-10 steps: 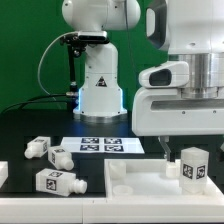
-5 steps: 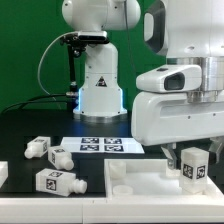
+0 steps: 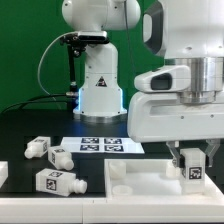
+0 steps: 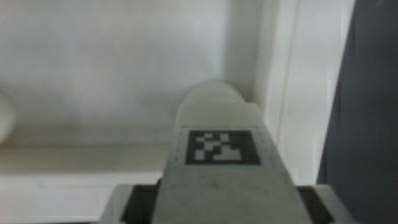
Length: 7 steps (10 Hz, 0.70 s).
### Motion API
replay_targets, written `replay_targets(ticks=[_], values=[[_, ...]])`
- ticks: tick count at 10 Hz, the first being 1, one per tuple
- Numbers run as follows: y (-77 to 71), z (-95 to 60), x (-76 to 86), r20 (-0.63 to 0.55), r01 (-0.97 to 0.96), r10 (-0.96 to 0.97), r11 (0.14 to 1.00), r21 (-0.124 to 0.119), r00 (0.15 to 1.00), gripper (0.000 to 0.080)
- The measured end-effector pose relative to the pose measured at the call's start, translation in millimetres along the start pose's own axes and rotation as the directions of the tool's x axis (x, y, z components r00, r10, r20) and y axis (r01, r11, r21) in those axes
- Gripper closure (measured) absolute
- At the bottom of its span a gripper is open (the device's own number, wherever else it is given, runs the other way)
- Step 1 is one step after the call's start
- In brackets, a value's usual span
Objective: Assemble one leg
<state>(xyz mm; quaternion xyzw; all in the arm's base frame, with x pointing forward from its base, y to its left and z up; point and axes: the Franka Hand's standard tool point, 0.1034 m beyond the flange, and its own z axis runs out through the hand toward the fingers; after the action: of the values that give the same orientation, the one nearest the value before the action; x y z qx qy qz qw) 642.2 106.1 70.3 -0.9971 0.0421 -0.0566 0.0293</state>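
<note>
- The gripper (image 3: 194,160) of a white Franka arm grips the leg (image 3: 194,171), a small white rectangular plastic post with a square black-and-white tag on its side, its fingers pressed against the post's two flanks.
- The leg stands upright at the exterior view's right, over the wide white panel (image 3: 135,180), a flat tray-like piece of smooth plastic with raised rims and a rounded boss at its near-left corner; whether the leg's foot touches the panel cannot be told.
- In the wrist view the leg (image 4: 222,150) rises toward the lens as a tapering matte post, tag uppermost, with dark finger pads (image 4: 128,201) at either side; behind it lies the panel (image 4: 107,80), its pale floor meeting a straight raised rim.
- Three other white posts lie tipped on the black table (image 3: 20,120) at the exterior view's left: one (image 3: 35,147) farthest back, a second (image 3: 58,157) just beside it, and a third (image 3: 56,182) nearer the camera, each bearing a tag.
- The marker board (image 3: 104,146), thin, flat and white, lies on the table between the posts and the arm, carrying two rows of tags.
- A second robot base (image 3: 100,90), glossy white with a black cable looping from its column, stands behind the board against a green backdrop (image 3: 25,50).
</note>
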Motion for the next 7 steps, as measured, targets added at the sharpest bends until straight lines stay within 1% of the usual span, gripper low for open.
replay_targets(ticks=[1,2,3,5,7], values=[[0.1,0.2,-0.4,-0.020,-0.113,0.113,0.994,0.008,0.993,0.0515],[-0.3,0.3,-1.0,-0.021,-0.265,0.266,0.964,0.010,0.964,0.0515],[-0.2,0.5,-1.7,-0.017,-0.426,0.427,0.904,0.012,0.904,0.0515],[0.7,1.0,-3.0,0.007,-0.693,0.693,0.720,0.025,0.721,0.0515],[2.6,0.7,-4.3,0.052,-0.883,0.881,0.468,0.044,0.469,0.0515]])
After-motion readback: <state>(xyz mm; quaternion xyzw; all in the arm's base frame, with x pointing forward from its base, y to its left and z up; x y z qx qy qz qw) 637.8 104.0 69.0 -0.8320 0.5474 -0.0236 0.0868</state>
